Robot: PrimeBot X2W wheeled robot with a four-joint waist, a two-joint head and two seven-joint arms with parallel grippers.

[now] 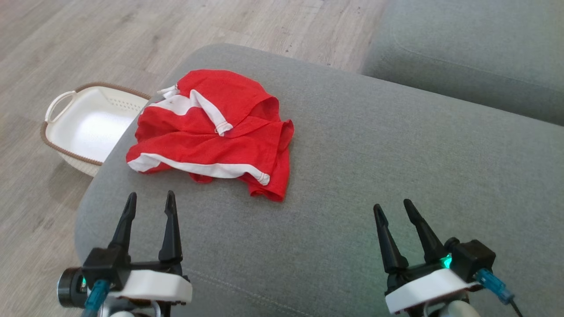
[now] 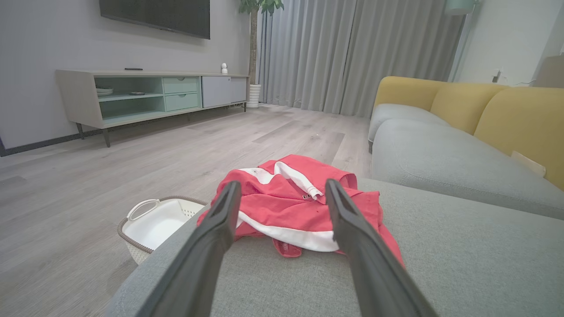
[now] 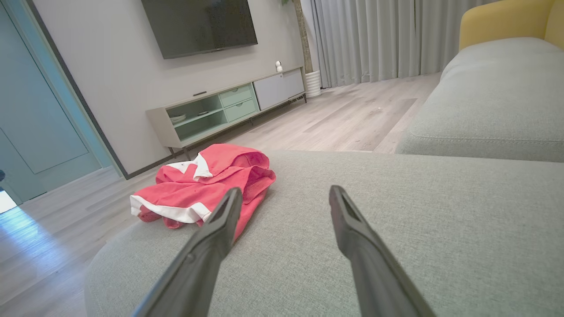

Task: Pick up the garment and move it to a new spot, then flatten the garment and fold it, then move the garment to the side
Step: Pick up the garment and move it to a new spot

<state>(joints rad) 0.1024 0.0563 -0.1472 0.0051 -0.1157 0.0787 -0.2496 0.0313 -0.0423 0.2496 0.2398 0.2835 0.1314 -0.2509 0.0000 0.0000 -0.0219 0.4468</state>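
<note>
Red garment [image 1: 211, 132] lies bunched on the sofa [image 1: 374, 154]. Your left end effector [image 1: 150, 197] and right end effector [image 1: 392, 205] are spread wide and empty, so you can grab it.

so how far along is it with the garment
Done: nothing yet. The red and white garment lies crumpled on the grey sofa cushion, near the edge beside the basket. In hand: nothing; the left end effector and right end effector are open, short of the garment and not touching it. Left: pick it up, move it, flatten, fold, set it aside.
</note>
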